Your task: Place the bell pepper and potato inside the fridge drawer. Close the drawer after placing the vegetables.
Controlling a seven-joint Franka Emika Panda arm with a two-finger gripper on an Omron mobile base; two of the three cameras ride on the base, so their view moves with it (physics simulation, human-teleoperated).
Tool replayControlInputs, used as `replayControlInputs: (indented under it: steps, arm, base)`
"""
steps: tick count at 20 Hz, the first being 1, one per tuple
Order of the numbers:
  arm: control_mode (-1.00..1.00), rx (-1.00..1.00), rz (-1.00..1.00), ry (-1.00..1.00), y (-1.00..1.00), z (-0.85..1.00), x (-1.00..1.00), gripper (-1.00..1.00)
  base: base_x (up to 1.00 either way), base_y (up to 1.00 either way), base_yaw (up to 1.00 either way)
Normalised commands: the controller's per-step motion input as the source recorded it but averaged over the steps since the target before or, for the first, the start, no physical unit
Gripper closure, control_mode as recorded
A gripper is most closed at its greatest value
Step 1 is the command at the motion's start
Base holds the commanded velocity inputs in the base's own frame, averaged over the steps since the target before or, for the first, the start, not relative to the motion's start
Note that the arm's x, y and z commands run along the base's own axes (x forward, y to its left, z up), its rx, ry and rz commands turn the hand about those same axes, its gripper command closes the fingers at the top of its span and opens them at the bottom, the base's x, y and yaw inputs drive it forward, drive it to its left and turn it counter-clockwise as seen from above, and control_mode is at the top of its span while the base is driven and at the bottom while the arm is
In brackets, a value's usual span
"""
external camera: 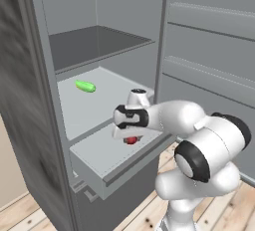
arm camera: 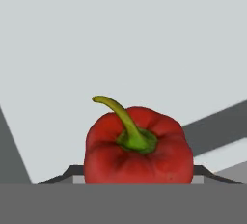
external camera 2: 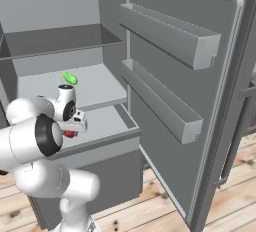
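- Inside the open fridge, the claw [external camera: 130, 136] hangs low over the pulled-out fridge drawer [external camera: 107, 161], above the bell pepper [arm camera: 139, 146]
- The bell pepper sits stem-up, on the drawer's pale floor
- On the shelf [external camera: 99, 103] behind, a green vegetable [external camera: 85, 86] lies well apart
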Motion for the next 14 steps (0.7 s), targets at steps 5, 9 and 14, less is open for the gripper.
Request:
replayControlInputs:
  steps: [5, 9, 14]
  arm:
    - [-1.0, 0.0, 0.03, 0.02, 0.05, -0.48, 0.36, 1.0]
    - [-1.0, 0.0, 0.08, 0.01, 0.0, -0.49, 0.11, 1.0]
    - [-1.0, 0.0, 0.13, 0.0, 0.0, -0.51, -0.04, 1.0]
  base:
    - [0.0, 0.0, 0.0]
    - [0.0, 0.0, 0.0]
    - [0.0, 0.0, 0.0]
